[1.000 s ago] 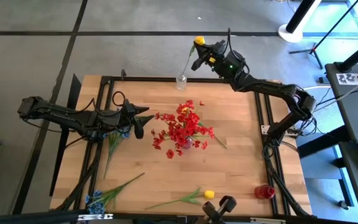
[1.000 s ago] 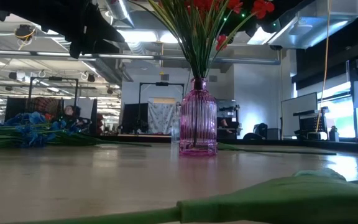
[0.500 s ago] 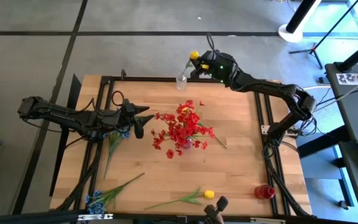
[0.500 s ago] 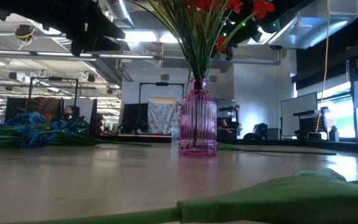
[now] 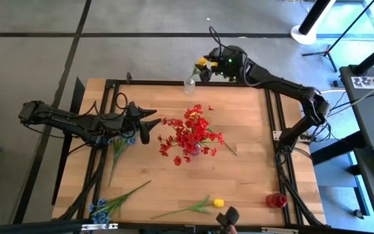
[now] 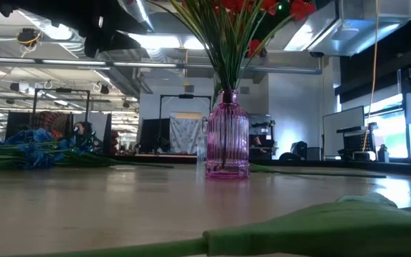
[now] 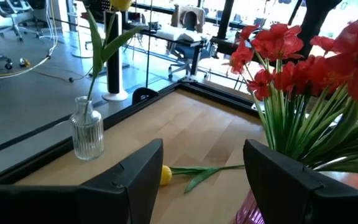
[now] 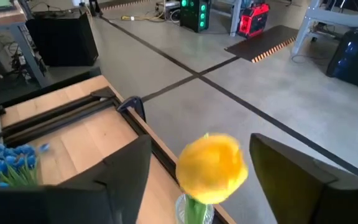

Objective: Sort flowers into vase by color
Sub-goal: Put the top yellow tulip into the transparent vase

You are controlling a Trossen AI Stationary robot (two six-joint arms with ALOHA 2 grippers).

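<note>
Yellow tulip (image 5: pixel 202 62) stands stem-down in clear glass vase (image 5: pixel 189 84) at far table (image 5: pixel 252 169) edge, long axis near vertical. Right gripper (image 5: pixel 208 66) at the head, fingers (image 8: pixel 294 177) apart either side, not clamped. Open room lies beyond the far edge. Second yellow tulip (image 5: pixel 200 206) lies flat near the front edge, axis left-right. Left gripper (image 5: pixel 149 123), fingers apart, hovers just left of red sprays (image 5: pixel 190 133) in pink vase (image 6: pixel 227 135); blue flowers (image 5: pixel 119 146) lie beneath it.

Yellow tulip (image 8: pixel 212 168) between spread jaws (blue flowers (image 8: pixel 8 163) behind).
</note>
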